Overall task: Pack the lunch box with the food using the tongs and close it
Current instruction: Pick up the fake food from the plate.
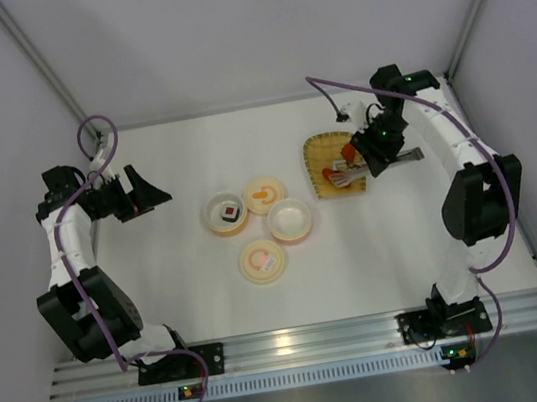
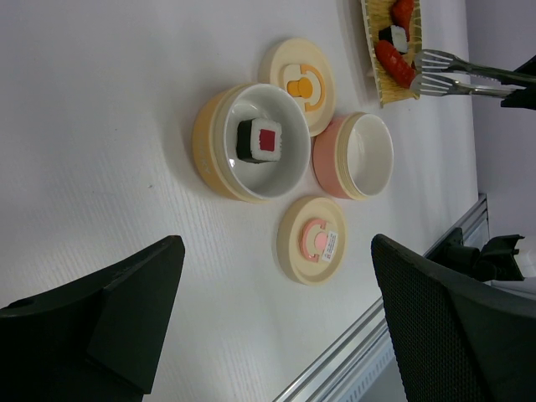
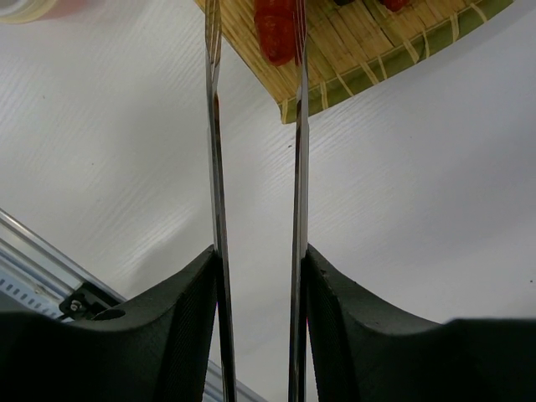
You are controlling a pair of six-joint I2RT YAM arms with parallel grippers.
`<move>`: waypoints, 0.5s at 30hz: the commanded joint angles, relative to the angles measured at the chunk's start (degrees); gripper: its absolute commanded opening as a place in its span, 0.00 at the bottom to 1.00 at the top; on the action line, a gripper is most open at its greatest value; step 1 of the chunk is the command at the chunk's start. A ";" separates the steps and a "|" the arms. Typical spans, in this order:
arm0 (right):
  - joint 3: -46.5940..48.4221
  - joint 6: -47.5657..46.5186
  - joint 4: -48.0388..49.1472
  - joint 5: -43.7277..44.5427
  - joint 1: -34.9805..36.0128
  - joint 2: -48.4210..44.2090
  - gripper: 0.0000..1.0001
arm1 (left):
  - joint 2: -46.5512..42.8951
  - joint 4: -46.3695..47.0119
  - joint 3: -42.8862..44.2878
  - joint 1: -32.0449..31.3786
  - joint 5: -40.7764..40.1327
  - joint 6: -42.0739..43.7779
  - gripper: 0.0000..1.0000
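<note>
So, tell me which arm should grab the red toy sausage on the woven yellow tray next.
Right: the right gripper is shut on the slim silver metal tongs, whose tips are at the sausage on the tray. The left gripper hangs open and empty, far from it.

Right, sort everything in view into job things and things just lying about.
Job: tongs, clamped in right gripper; red sausage, sushi piece, orange-red piece on woven tray; sushi roll in yellow bowl; pink bowl; yellow-tab lid; pink-tab lid.
Lying about: woven tray itself, merely carrying food.

bright, even overhead light; soft shadows; glare on front rail (image 1: 279, 341); left tool (image 2: 275, 247) dark, slightly o.o.f.
</note>
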 commanded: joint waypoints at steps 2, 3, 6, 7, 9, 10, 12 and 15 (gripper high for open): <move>0.79 1.16 1.76 1.01 1.45 0.47 0.42 | -0.48 1.81 -0.54 0.18 1.95 1.14 0.98; 0.70 1.25 2.11 1.18 1.45 0.56 0.42 | -0.48 1.72 -0.54 0.09 1.87 1.14 0.98; 0.35 1.60 2.99 2.15 1.71 0.65 0.42 | -0.40 1.72 -0.54 0.18 1.78 1.32 0.98; 0.26 1.77 3.26 2.41 1.80 0.65 0.42 | -0.48 1.72 -0.54 0.18 1.78 1.23 0.98; 0.00 2.39 3.96 2.85 1.80 0.65 0.42 | -0.40 1.81 -0.54 0.18 1.87 1.14 0.98; -0.09 2.57 4.40 3.38 1.89 0.82 0.42 | -0.48 1.81 -0.54 0.09 1.95 1.14 0.98; -0.27 3.09 4.75 3.56 1.80 0.91 0.42 | -0.40 1.89 -0.62 0.18 1.96 1.14 0.98; -0.62 3.44 5.02 3.47 2.33 0.56 0.42 | -0.48 1.89 -0.71 0.18 1.69 1.23 0.98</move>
